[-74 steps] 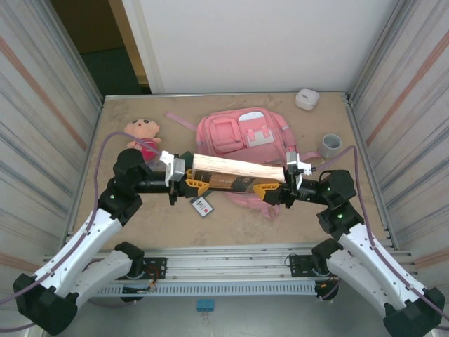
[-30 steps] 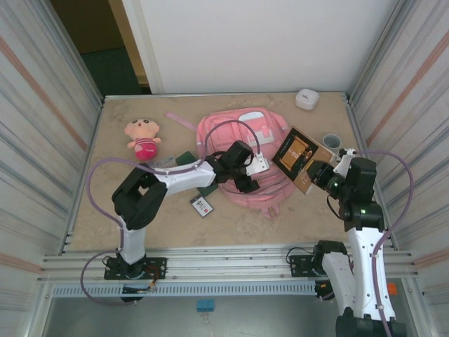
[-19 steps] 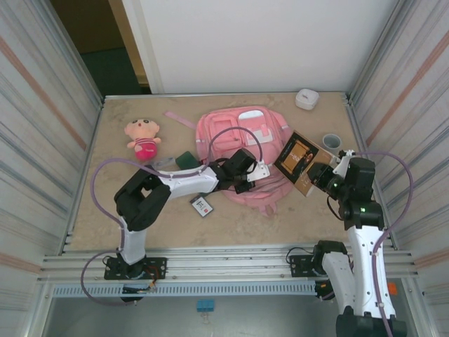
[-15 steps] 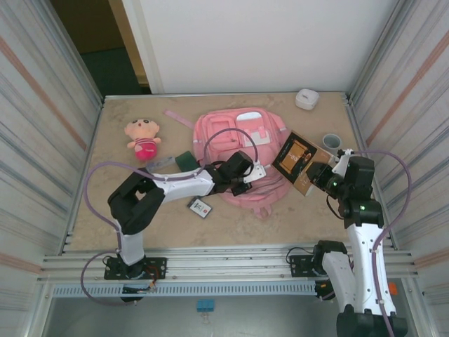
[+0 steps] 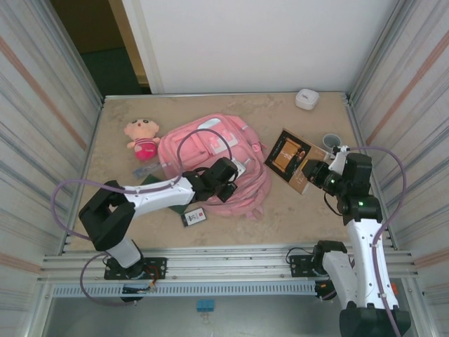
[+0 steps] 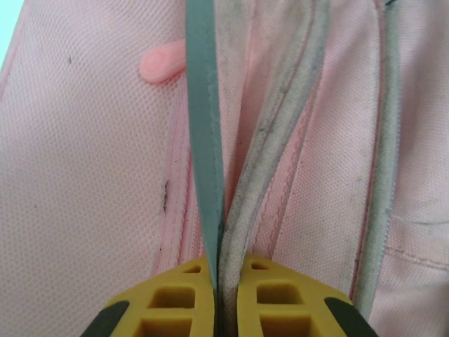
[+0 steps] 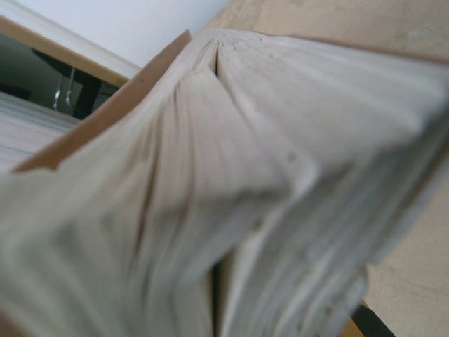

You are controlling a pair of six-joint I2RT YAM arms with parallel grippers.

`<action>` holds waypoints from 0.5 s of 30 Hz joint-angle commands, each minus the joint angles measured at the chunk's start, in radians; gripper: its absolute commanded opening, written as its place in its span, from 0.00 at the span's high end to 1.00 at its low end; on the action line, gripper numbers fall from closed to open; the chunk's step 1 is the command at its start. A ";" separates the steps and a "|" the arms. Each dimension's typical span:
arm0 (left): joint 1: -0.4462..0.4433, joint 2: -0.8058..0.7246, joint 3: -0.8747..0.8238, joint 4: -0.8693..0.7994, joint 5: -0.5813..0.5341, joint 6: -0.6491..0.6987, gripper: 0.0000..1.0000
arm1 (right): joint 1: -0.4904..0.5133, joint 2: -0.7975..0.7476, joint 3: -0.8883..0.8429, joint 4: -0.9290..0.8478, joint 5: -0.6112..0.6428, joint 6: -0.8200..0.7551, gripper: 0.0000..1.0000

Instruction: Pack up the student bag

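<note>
The pink student bag (image 5: 203,151) lies flat on the tan table (image 5: 280,217), front pockets up, a little left of centre, with its top end turned toward the front right. The left arm reaches in low from the near left, and the left gripper (image 5: 230,181) sits on the bag's near right part. In the left wrist view its yellow fingertips (image 6: 189,305) are pressed together on the bag's fabric. Between them they pinch a grey-green band (image 6: 202,140) and a grubby piped seam (image 6: 273,161) that run away up the pink cloth. A small pink zip pull (image 6: 163,64) lies just left of the band. On the other side, the right gripper (image 5: 309,173) is clamped on a book (image 5: 286,154) with a dark brown cover. It holds the book tilted above the table, just right of the bag and apart from it. From the right wrist the book's (image 7: 231,175) pale page edges fan out blurred and very close. A plush doll (image 5: 142,137) in a pink dress lies just beside the bag's back left corner. A grey cup (image 5: 331,142) stands near the right wall, beyond the book, and a small white object (image 5: 306,98) rests at the back edge. A little dark card (image 5: 193,216) lies on the table just in front of the bag, under the left forearm.
</note>
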 commanded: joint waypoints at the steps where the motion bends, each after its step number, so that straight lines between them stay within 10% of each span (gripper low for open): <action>1: 0.012 -0.079 0.060 -0.002 -0.012 -0.026 1.00 | 0.003 -0.032 0.112 -0.080 0.124 0.062 0.98; 15: 0.201 -0.170 0.241 -0.033 0.325 -0.081 1.00 | 0.030 -0.150 0.129 -0.273 -0.053 0.219 0.99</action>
